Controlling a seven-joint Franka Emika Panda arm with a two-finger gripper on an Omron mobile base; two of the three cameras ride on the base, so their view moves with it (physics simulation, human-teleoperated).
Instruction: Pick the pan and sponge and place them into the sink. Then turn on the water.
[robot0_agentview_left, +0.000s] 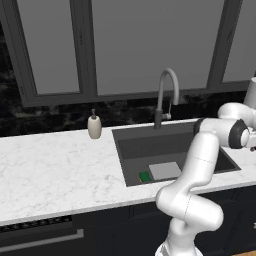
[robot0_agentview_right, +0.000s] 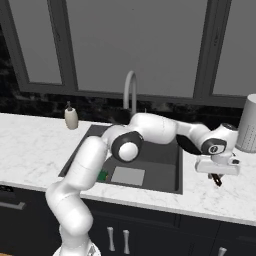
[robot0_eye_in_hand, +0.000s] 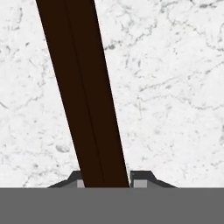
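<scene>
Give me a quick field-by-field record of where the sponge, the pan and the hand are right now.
sponge: in the sink, on its floor
pan handle: dark bar on the marble counter, passing between the fingertips
hand: low over the counter right of the sink, closed on the handle
faucet: no stream visible
soap dispenser: upright, left of the sink

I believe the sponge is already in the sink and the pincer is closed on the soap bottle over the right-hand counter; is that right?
Not quite: the pincer is closed on the pan's dark handle, not the soap bottle, as the hand view shows. The rest holds: the sponge lies in the sink, and the pincer is over the right-hand counter.
</scene>
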